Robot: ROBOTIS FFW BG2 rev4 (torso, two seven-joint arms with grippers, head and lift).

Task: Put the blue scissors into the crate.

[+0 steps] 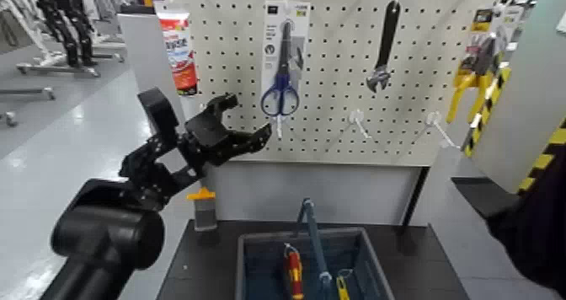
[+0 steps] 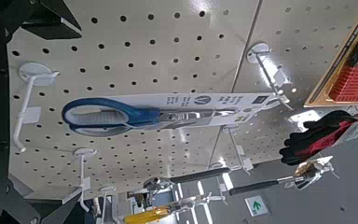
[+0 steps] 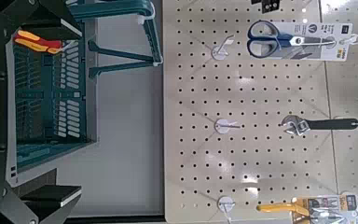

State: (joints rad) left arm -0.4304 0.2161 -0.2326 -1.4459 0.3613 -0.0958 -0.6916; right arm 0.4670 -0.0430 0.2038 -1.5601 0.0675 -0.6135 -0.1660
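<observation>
Left tool (image 1: 247,118) sat spread, holding nothing, at 8 o'clock of the blue-handled scissors (image 1: 280,99), which hung carded on the pegboard (image 1: 341,114). Good pick, my read: line up square with the card, jaws either side, close on card plus scissors, ease off the peg toward the camera, no yank. Risk: slick card twisting, or its hole snagging.

Room, left to right: red-and-white tube (image 1: 177,55) at 11 o'clock of that tool, scraper (image 1: 204,209) near 7; wide swings that way looked risky. Crate (image 1: 242,265) was at 6 o'clock of the scissors, its bar handle (image 1: 315,240) standing up across the opening; drop needed to go beside it, inside the rim. Adjustable wrench (image 1: 385,46) hung at 2, apart. Right tool (image 3: 79,112), idle at far right, was spread, empty.
</observation>
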